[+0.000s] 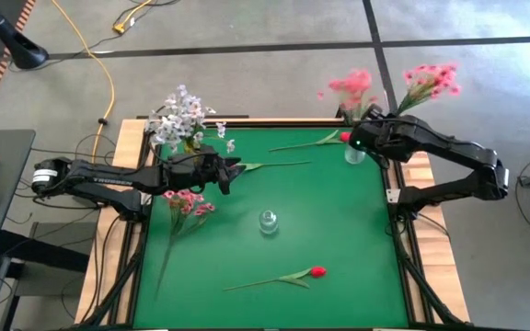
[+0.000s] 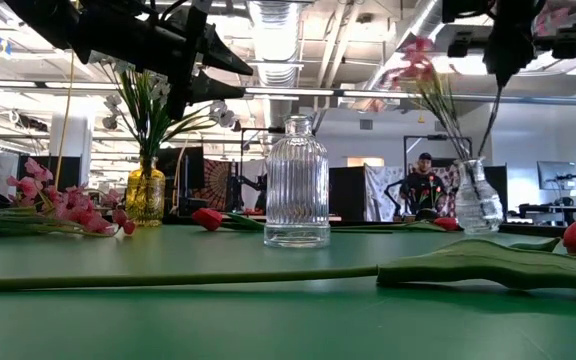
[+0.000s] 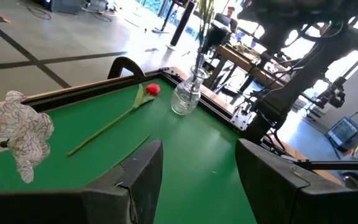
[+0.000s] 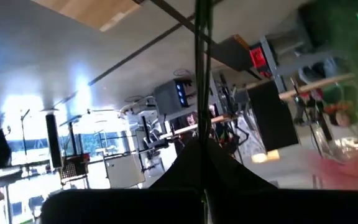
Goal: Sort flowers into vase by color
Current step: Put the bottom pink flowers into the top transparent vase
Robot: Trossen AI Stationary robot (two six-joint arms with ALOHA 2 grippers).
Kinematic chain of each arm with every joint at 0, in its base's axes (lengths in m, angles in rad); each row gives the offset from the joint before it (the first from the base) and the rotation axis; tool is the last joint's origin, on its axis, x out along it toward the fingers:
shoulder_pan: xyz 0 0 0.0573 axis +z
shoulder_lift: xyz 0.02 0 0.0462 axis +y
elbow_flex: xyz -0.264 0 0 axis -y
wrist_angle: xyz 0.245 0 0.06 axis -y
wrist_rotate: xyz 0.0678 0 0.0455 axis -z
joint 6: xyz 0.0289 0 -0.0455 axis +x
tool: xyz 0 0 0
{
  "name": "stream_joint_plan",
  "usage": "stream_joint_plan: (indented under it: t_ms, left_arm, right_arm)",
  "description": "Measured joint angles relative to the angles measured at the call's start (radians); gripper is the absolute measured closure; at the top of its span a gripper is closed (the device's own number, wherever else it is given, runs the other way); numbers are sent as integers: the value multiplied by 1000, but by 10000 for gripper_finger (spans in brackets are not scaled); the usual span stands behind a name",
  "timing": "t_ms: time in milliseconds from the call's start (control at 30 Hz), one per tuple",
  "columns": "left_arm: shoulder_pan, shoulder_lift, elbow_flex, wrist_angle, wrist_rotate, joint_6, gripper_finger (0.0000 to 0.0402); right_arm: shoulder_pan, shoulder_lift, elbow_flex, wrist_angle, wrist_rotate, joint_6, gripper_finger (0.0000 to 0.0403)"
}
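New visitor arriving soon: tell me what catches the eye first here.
The right end effector, shut on a pink flower spray, holds it over the clear vase at the green table's far right corner. At the far left corner stands a yellow vase of whitish flowers.

A green worktop [image 1: 339, 239] carries pink sprays [image 1: 188, 201], a red bud [image 1: 317, 271] and a clear ribbed vase [image 2: 297, 195].
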Motion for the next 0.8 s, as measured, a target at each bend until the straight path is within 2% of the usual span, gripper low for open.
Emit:
stream_joint_plan:
  t_ms: [533, 800]
  left_arm:
    - [0, 0, 0, -1, 0, 0, 212]
    - [0, 0, 0, 0, 1, 15, 212]
  right_arm:
    - [0, 24, -33, 4, -10, -9, 374]
    - [0, 29, -34, 43, -70, -19, 365]
